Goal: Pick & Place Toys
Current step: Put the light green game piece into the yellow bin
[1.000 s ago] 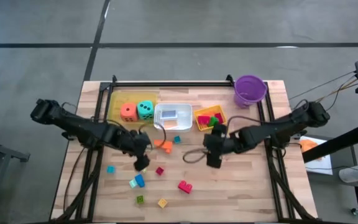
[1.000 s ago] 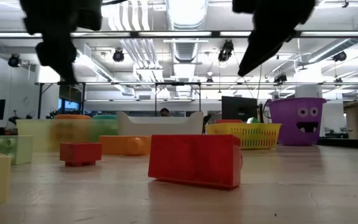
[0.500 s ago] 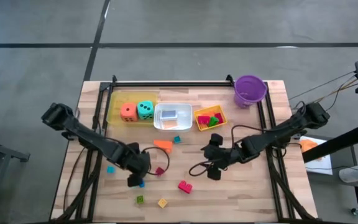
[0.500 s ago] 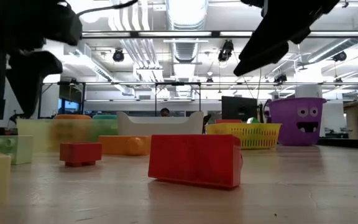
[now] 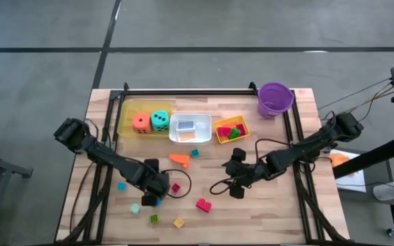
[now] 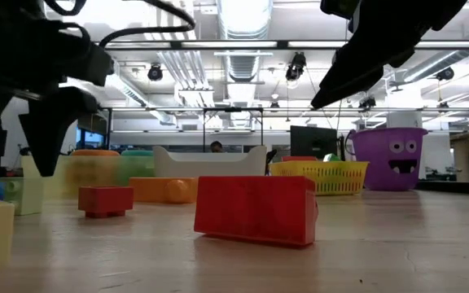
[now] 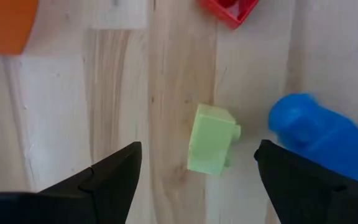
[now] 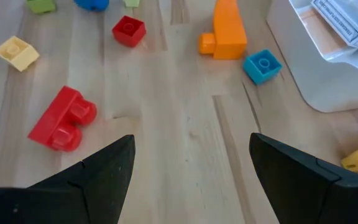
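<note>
High cam straight above me, whole table (image 5: 265,212). Low cam at tabletop level, close behind red block (image 6: 255,209), facing room. My wrist cams look down close at wood; right wrist shares red block (image 8: 61,119) with low.

The left gripper (image 7: 194,168) is low over the table, fingers (image 7: 114,174) spread wide with nothing between them. The right gripper (image 8: 191,162) hangs higher, spread wide too, holding nothing.

2 black jointed arms (image 5: 108,158) trail looping black cables, each ending in dark wedge-shaped fingers (image 7: 114,177).
</note>
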`<action>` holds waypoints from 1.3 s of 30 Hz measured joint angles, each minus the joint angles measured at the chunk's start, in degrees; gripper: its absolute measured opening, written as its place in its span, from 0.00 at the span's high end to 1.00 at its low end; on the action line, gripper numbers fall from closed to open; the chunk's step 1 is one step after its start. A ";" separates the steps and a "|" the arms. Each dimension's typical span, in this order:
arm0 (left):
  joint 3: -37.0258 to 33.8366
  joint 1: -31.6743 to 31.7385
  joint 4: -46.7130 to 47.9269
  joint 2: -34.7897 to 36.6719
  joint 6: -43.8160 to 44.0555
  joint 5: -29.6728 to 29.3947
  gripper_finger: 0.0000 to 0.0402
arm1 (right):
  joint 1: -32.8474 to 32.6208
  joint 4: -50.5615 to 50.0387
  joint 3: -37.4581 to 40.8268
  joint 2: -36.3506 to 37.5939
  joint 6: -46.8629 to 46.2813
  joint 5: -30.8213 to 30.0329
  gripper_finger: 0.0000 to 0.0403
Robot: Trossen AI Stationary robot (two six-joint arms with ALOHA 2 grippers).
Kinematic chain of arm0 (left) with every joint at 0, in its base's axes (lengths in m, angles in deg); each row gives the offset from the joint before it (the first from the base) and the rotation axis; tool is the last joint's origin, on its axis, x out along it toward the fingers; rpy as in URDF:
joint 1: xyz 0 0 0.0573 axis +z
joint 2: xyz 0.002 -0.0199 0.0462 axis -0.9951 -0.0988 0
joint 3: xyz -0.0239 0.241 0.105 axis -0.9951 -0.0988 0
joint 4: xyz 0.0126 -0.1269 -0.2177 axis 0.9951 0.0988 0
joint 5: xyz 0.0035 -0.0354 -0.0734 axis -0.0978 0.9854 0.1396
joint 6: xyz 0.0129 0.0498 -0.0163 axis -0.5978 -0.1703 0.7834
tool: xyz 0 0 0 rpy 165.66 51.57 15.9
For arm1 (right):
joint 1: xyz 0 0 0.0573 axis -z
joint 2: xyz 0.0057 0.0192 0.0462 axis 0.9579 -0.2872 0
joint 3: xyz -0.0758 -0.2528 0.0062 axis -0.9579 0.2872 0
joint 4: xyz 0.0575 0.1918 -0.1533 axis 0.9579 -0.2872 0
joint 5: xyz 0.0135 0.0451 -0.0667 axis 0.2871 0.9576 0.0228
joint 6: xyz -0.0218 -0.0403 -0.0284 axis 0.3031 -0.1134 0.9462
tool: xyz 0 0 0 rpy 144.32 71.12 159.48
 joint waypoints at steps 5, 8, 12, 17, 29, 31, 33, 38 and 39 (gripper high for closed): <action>-0.15 0.04 0.11 -0.28 0.14 0.07 0.22 | 0.02 1.64 1.16 0.00 0.03 0.00 0.22; -0.23 0.02 -0.07 -0.45 0.45 0.09 0.23 | -0.01 2.00 1.37 0.00 0.02 0.00 0.22; -0.85 0.04 -1.66 -0.50 0.68 0.07 0.28 | -0.40 2.29 1.52 0.00 0.08 0.00 0.22; -1.73 0.04 -4.58 -0.55 0.72 0.09 0.41 | -0.87 2.81 1.52 0.00 0.40 0.02 0.22; -4.78 0.00 -6.83 -0.55 0.89 0.49 0.58 | -1.86 3.21 1.52 0.00 0.42 0.02 0.22; -4.76 0.00 -8.33 -0.55 0.88 0.51 0.61 | -1.88 3.22 1.52 0.00 0.42 0.02 0.22; -4.71 0.00 -9.87 -0.55 0.57 0.51 0.65 | -1.88 3.23 1.52 0.00 0.44 0.02 0.22; -4.71 -0.11 -12.95 -0.52 -1.82 0.79 0.79 | -1.94 3.52 1.51 0.00 0.42 0.02 0.22; -4.71 -0.11 -12.83 -0.50 -1.92 1.03 0.79 | -1.99 3.52 1.51 0.00 0.42 0.02 0.22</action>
